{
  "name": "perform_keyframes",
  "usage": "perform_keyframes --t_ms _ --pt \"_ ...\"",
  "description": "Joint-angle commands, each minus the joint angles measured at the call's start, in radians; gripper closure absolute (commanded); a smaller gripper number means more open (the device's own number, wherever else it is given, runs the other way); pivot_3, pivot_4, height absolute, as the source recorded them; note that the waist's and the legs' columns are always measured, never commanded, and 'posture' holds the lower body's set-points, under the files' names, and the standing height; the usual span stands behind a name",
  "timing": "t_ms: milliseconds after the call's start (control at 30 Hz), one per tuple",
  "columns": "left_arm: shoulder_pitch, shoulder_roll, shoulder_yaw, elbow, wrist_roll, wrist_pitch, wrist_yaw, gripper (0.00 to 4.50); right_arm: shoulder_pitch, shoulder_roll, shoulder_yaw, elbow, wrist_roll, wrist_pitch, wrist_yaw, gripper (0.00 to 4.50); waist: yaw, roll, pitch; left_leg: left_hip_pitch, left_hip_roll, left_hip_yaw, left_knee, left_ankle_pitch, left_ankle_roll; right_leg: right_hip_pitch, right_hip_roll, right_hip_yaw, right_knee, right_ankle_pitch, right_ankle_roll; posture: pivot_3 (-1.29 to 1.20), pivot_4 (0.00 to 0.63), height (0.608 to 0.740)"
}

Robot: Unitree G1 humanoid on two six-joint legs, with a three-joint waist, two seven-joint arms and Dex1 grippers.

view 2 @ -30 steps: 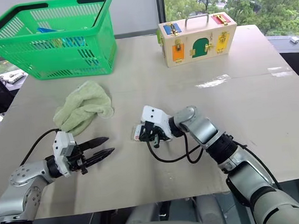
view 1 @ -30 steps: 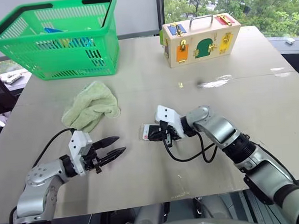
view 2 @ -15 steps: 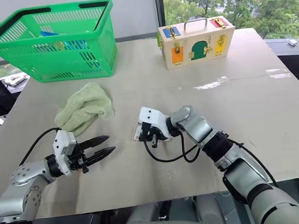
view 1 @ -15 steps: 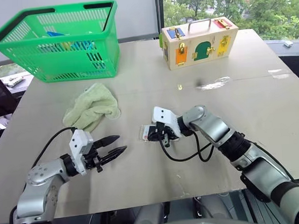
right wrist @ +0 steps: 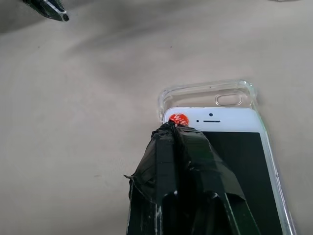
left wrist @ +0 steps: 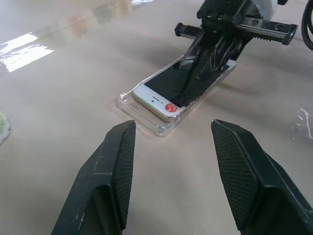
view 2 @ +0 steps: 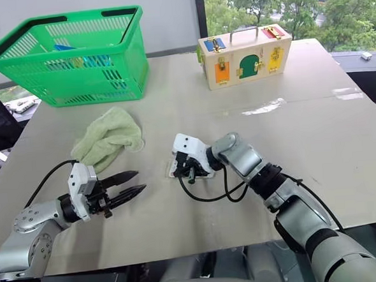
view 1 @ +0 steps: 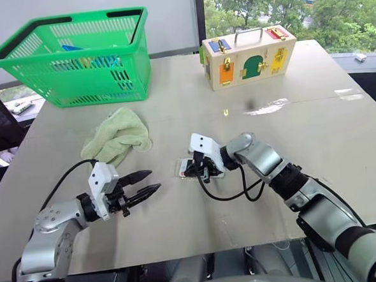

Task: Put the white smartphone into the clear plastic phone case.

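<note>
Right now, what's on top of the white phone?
The right pincer, shut, rests its taped tips on the white smartphone near a red dot. The phone lies in the clear case. The screen under the fingers is hidden.

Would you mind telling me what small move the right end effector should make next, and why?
Probably a gentle push of the white smartphone toward the clear plastic phone case's far rim, then down. The shut right end effector rests on the screen, and the phone's top edge seems to lie short of that rim, with the camera cutout uncovered. The open left end effector waits nearby.
</note>
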Motion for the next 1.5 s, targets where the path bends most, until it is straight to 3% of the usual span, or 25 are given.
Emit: perform_keyframes --t_ms 33,267,900,1267,1500 --pt "0.006 0.012 0.033 -0.028 -0.02 -0.009 -0.003 2.0 0.059 -0.02 0.086 0.191 -0.092 0.036 -0.011 4.5 -0.003 0.002 -0.004 0.0 0.0 0.0 0.0 0.0 0.0 0.0 0.0 0.0 0.0 0.0 0.0 0.0 0.15 0.74" --pt "0.0 0.017 0.032 -0.06 -0.027 0.019 0.018 2.0 0.068 -0.011 0.131 0.279 -0.135 -0.005 0.008 4.5 -0.009 0.005 -0.011 0.014 0.0 0.0 -0.006 0.0 0.0 0.013 -0.002 0.001 0.0 -0.004 -0.003 0.0 0.15 0.74" --pt "-0.051 0.032 0.002 -0.173 -0.026 0.162 0.125 2.0 0.085 0.001 0.136 0.349 -0.2 -0.046 -0.003 4.5 -0.014 0.015 -0.022 0.015 0.0 0.0 -0.01 -0.001 -0.001 0.013 -0.002 0.001 0.0 -0.006 -0.004 0.0 0.15 0.74" --pt "-0.088 -0.026 -0.005 -0.053 0.044 0.105 0.196 2.0 0.126 0.033 -0.062 0.087 -0.107 -0.051 -0.15 4.5 -0.009 0.01 -0.008 0.012 0.0 -0.001 -0.011 -0.001 -0.001 0.01 -0.003 0.001 -0.001 -0.006 -0.005 0.0 0.15 0.74" --pt "-0.149 -0.058 0.03 -0.011 -0.005 0.154 0.246 2.0 0.161 0.018 -0.096 -0.102 -0.065 0.036 -0.151 4.5 0.005 0.001 0.002 -0.004 0.0 -0.004 -0.011 0.0 -0.004 -0.007 -0.001 -0.003 -0.002 -0.002 -0.006 0.0 0.15 0.74"
